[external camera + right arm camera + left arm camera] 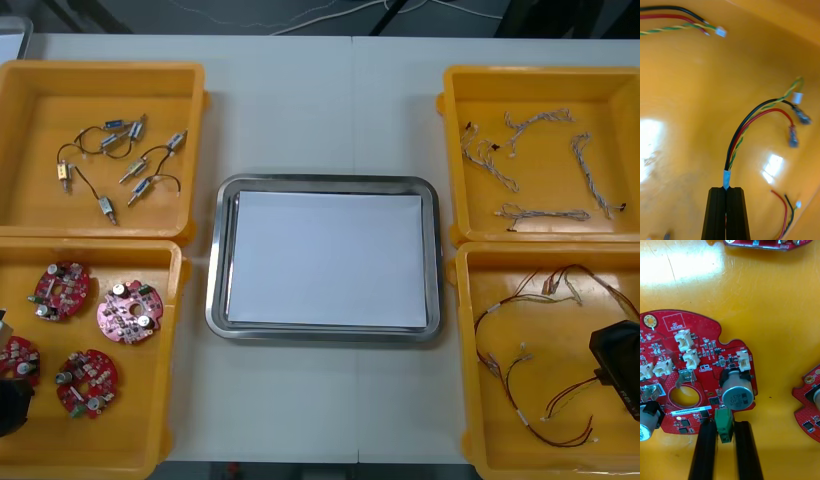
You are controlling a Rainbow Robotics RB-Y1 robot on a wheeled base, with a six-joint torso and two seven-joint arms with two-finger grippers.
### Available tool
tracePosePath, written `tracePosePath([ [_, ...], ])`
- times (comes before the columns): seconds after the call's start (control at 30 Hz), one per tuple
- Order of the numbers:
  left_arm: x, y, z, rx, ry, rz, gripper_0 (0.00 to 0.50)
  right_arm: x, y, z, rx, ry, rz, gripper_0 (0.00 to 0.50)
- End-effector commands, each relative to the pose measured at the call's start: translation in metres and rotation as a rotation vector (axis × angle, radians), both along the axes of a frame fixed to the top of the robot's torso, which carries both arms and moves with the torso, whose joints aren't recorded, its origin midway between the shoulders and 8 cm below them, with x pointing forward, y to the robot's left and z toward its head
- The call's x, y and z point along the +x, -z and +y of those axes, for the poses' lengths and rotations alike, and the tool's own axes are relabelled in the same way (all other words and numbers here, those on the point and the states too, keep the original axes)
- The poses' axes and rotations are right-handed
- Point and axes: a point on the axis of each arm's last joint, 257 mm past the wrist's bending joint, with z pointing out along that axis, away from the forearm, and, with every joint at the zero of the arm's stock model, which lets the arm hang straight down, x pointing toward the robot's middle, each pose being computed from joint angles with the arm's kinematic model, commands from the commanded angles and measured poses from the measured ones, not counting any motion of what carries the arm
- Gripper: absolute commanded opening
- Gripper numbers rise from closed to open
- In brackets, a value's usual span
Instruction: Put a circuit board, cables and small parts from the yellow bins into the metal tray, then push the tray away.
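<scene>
Two pinches: left gripper [725, 425], circuit board [696, 363] edge; right gripper [726, 190], cable [732, 142], perhaps near bin [797, 22] wall.

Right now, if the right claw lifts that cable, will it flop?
Probably: the cable arcs loosely from the right gripper, so its ends should droop. Thin wires, so likely light. Its end plugs might snag neighbouring cables.

Front view: left gripper [9, 405] and right gripper [620, 368] cut off by view's edges; left one covers pt of a circuit board [18, 356]. Right wrist view: cable [738, 138] held at its white sleeve betw. fingers [717, 213], its far ends blurred.
</scene>
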Motion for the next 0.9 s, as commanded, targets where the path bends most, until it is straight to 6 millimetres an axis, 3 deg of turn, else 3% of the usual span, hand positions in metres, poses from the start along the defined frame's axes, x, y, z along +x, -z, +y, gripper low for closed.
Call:
tracePosePath([
  [0.03, 0.008, 0.001, -0.008, -0.014, -0.010, -0.021, 0.000, 0.014, -0.046, -0.012, -0.080, -0.076, -0.057, 0.000],
  [0.23, 0.011, -0.002, -0.010, -0.025, -0.010, -0.030, 0.000, 0.013, -0.069, -0.008, -0.145, -0.173, -0.067, 0.000],
  [0.47, 0.014, -0.028, -0.011, -0.035, -0.005, -0.043, 0.000, 0.010, -0.089, -0.014, -0.290, -0.369, -0.058, 0.000],
  [0.7, 0.025, -0.056, -0.017, -0.070, 0.017, -0.087, 0.000, 0.000, -0.106, 0.004, -0.377, -0.609, -0.039, 0.000],
  [0.9, 0.017, -0.079, -0.017, -0.054, 0.034, -0.056, 0.000, 0.003, -0.128, 0.024, -0.486, -0.825, -0.085, 0.000],
])
